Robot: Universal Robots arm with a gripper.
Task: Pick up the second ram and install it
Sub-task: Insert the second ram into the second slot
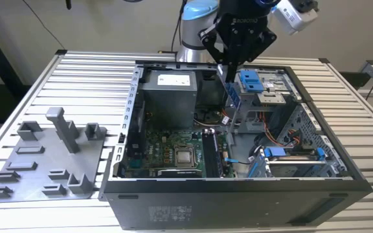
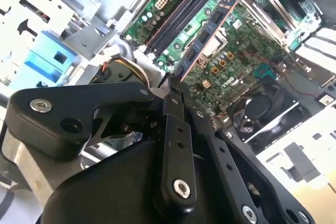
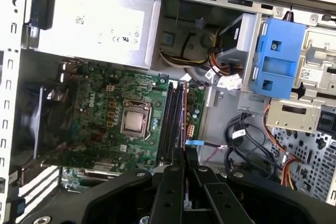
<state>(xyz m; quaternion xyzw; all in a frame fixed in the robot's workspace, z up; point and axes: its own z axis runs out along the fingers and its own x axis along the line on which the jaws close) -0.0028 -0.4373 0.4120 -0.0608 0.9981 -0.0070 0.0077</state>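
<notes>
1. From where I stand, the arm [image 1: 198, 29] reaches over the far side of an open computer case [image 1: 238, 204]. The case lies on a slatted metal worktop [image 1: 76, 82].
2. Its black hand [image 1: 229, 73] points down into the case. In the second wrist view the fingers [image 2: 175, 124] are clenched together on one end of the second ram [image 2: 207, 40].
3. The stick juts straight out from the fingertips. It is long and thin, with dark chips and a pale label on its face.
4. It hangs in the air above the green motherboard [image 2: 241, 45] and is not seated in anything.
5. In the first wrist view the stick shows edge-on, as a thin line running out from between the closed fingers.
6. The memory slots [image 3: 169, 119] are long dark strips just beside the processor socket [image 3: 135, 121]. In that view the held stick lies roughly in line with them and above them.
7. A grey power supply [image 3: 89, 22] fills the far end of the case.
8. A blue drive bracket [image 3: 275, 56] sits on the metal cage, just to the exterior view's right of the hand.
9. At the exterior view's left of the case, a grey fixture plate [image 1: 44, 165] lies on the worktop. It carries upright posts and small blocks and is well apart from the hand.
</notes>
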